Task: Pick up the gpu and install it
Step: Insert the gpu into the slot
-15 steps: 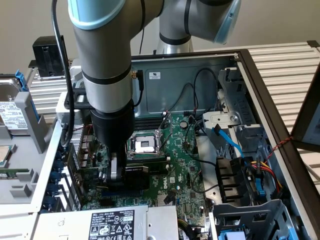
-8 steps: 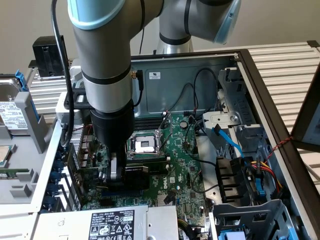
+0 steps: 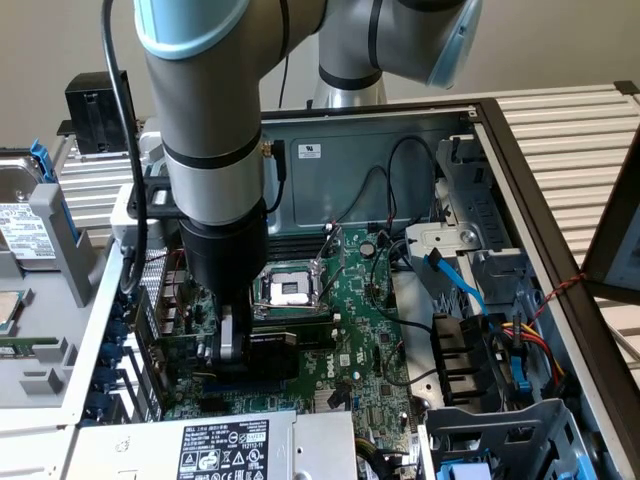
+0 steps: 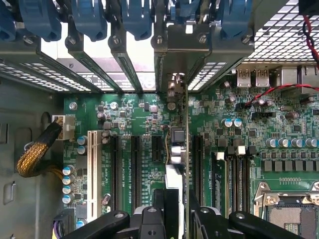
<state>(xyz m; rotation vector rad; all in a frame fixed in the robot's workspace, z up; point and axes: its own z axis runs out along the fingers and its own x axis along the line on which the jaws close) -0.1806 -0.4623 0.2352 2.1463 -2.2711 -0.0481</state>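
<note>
Gripper point(image 4: 172, 219) of the silver and pale-blue robot arm point(image 3: 205, 120) reaches down inside the open computer case point(image 3: 520, 170), its black fingers point(image 4: 202, 221) closed narrowly on the small green-board gpu point(image 4: 180, 144) with black shroud. Seen edge-on from the wrist, the card stands upright over a black expansion slot point(image 4: 135, 169) on the large green motherboard point(image 4: 279, 129), silver bracket toward the rear slot openings. Nearby sits the bare silver processor socket point(image 3: 288, 290).

"DELL" read on black label point(image 3: 224, 446) of power supply at lower centre, white sticker point(image 3: 309, 150) on case back wall carried illegible print, hard drive label point(image 3: 22, 230) at left edge unreadable
</note>
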